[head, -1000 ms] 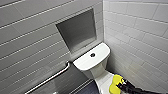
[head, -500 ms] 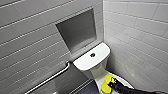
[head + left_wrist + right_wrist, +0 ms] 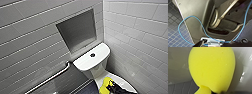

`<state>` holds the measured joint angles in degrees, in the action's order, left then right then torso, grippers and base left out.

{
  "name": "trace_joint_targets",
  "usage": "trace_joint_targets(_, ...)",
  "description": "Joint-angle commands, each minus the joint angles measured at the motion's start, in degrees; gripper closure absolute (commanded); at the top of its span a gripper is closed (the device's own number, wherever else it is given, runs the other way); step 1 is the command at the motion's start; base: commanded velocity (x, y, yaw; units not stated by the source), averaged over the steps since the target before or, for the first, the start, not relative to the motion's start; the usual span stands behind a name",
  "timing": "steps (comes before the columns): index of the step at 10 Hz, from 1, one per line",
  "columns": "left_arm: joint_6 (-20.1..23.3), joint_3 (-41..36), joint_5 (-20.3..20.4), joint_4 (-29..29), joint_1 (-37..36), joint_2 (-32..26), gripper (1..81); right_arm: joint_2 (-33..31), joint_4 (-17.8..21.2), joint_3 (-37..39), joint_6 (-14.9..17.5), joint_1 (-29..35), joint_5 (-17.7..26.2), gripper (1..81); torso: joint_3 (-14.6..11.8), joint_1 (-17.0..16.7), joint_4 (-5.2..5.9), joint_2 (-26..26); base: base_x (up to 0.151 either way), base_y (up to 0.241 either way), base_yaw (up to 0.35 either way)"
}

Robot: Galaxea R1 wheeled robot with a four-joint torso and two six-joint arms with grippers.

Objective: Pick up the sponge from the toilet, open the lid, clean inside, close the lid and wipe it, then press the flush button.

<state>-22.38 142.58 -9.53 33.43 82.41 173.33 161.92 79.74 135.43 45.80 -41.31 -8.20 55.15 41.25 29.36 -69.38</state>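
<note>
Right gripper (image 3: 113, 88): dark, low at the near end of the toilet; clamped on the sponge, with the foam notched where it is pinched.
Sponge (image 3: 211, 68): bright yellow block with rounded edges, held at the gripper's tip and projecting ahead of it toward the tank, against white ceramic.
Sponge, handling: judged light, soft and springy. It gives under pressure, so a short grip on one end leaves the broad face free for wiping. Likely slippery and heavier once wet.
Left gripper (image 3: 217, 44): beside the robot's dark body, over dark floor tiles (image 3: 174, 28) and near a loose blue cable (image 3: 193, 18); apart or together, cannot tell.
Toilet (image 3: 100, 72): white, glossy, set in the corner; its oval front lies just under and beside the sponge.
Lid (image 3: 123, 83): white curved surface next to the gripper; raised or lowered, cannot tell.
Tank (image 3: 86, 63): rounded top, beyond the sponge.
Flush button (image 3: 92, 54): small dark round, centred on the tank top, well apart from the gripper.
Grab bar (image 3: 50, 78): metal, on the wall beside the tank.
Niche (image 3: 77, 30): grey recess in the tiled wall above the tank.
</note>
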Motion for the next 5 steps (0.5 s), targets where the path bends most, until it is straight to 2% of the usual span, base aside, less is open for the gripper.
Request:
trace_joint_targets(1, 0.1, 0.0, -4.5, 0.0, 0.5, -0.9, 1.0, -5.0, 0.2, -8.0, 0.3, -2.8, 4.2, 81.1, 0.0, 0.0, 0.00, 0.0, 0.000, 0.000, 0.000)
trace_joint_targets(2, 0.1, 0.1, -4.5, 0.1, 0.4, -0.9, 1.0, -8.7, 0.0, -13.7, 0.3, -3.9, 3.5, 81.1, 0.0, 0.0, 0.00, 0.0, 0.000, 0.000, 0.000)
trace_joint_targets(4, 0.1, 0.1, -4.5, 0.1, 0.4, -0.9, 1.0, -15.8, 0.0, -23.2, 0.3, -6.0, -1.6, 81.1, 0.0, 0.0, 0.00, 0.0, 0.000, 0.000, 0.000)
trace_joint_targets(5, 0.1, 0.1, -4.5, 0.1, 0.4, -0.9, 1.0, -18.0, 0.0, -25.2, 0.3, -7.3, -2.3, 81.1, 0.0, 0.0, 0.00, 0.0, 0.000, 0.000, 0.000)
